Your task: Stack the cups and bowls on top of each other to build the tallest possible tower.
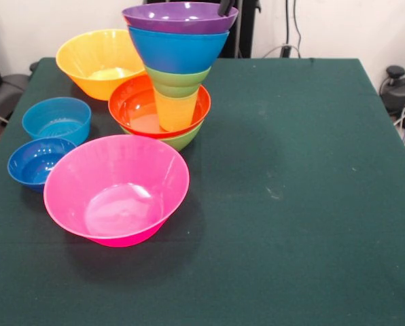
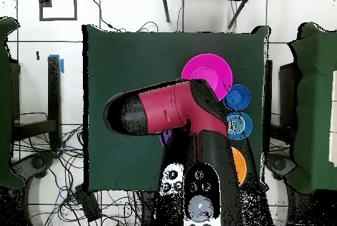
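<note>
The tower stands at the table's far middle in the front view. From the bottom it is a medium green bowl (image 1: 183,140), a red-orange bowl (image 1: 138,107), the yellow cup (image 1: 175,112), a small green bowl (image 1: 177,81), a blue bowl (image 1: 177,51) and a purple bowl (image 1: 179,17). My gripper (image 1: 225,8) shows only as a black tip at the purple bowl's far right rim, touching or just over it. In the overhead view my arm (image 2: 164,110) covers the tower, and only a purple sliver (image 2: 162,138) shows.
A large pink bowl (image 1: 116,189) (image 2: 206,72) sits in front of the tower. A dark blue bowl (image 1: 38,161) (image 2: 237,96), a light-blue bowl (image 1: 56,119) (image 2: 238,125) and a large orange bowl (image 1: 100,61) (image 2: 239,164) stand along the left. The green table (image 1: 304,176) stretches right.
</note>
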`<state>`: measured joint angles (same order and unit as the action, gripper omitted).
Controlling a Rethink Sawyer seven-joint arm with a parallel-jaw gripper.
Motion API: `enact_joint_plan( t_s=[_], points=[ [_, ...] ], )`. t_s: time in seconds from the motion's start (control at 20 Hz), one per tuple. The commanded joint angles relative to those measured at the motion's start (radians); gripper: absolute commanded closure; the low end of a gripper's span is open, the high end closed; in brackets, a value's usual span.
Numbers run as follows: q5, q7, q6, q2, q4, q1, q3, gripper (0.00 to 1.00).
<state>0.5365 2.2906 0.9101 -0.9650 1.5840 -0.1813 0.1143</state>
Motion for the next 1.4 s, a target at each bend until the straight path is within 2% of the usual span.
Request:
enact_joint_plan(
  t_s=[0.05,0.25,0.55,1.05,1.4],
  points=[
    [-0.018,-0.194,0.072,0.070,0.001,0.001,0.115,0.00],
    [-0.031,-0.132,0.098,0.086,-0.027,0.029,0.114,0.00],
    [-0.064,-0.091,0.226,0.101,-0.126,0.074,0.109,0.00],
    [-0.093,0.011,0.284,0.140,-0.214,0.138,0.073,0.00],
    [-0.097,0.101,0.198,0.171,-0.218,0.173,0.040,0.00]
  ],
)
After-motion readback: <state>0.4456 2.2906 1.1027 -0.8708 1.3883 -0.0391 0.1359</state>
